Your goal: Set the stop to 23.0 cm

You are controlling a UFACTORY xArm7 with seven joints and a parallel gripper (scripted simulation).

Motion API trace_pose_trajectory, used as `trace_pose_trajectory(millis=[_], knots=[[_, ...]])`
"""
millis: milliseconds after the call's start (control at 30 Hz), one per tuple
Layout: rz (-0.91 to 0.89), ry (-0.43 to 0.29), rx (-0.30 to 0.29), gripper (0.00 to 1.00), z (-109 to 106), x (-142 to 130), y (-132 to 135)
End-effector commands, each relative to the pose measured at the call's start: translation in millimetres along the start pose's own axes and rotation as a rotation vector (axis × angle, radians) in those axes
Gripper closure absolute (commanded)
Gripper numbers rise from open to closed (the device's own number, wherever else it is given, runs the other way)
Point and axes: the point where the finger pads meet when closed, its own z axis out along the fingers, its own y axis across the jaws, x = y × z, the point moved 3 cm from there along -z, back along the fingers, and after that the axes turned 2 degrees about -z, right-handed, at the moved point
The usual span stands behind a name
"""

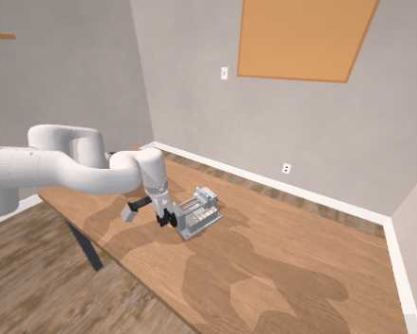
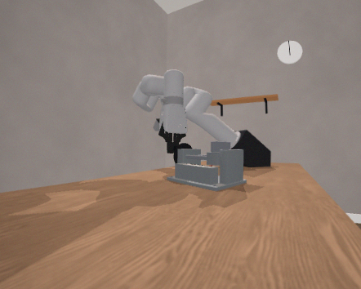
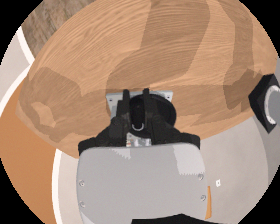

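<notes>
Grey metal makes up the stop fixture (image 1: 199, 215), which is set on the wooden surface (image 1: 288, 264) toward its left half in the top view, with a flat base plate, two parallel rails running along its length and a block-shaped stop (image 1: 206, 196) seated at the far end of the rails. A row of small pale and reddish marks is seen along the near side of the base, too small to be read. The black handwheel (image 2: 183, 152) is mounted at the end of the fixture nearest the arm; in the exterior view it shows as a dark round disc just behind the grey blocks. The gripper (image 1: 164, 220) is brought down at that end from the white arm (image 1: 71, 172), its body held nearly upright, and the jaws are closed on the handwheel, which is gripped between the dark fingers. In the wrist view the handwheel (image 3: 138, 116) is seen as a dark round shape caught between the two fingers, with a corner of the pale base plate just behind it. A small grey box on a dark stalk (image 1: 129, 212) projects from the side of the wrist, clear of the fixture. Broad shadows of the arm are cast across the surface. An orange panel (image 1: 307, 38) is hung on the far wall, and a round clock (image 2: 290, 52) is seen on the wall in the exterior view.
</notes>
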Motion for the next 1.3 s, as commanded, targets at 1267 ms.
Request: trace_pose_trajectory(millis=[1267], knots=[[-0.003,-0.002,-0.001,0.94,33.7,-2.4,49.9]])
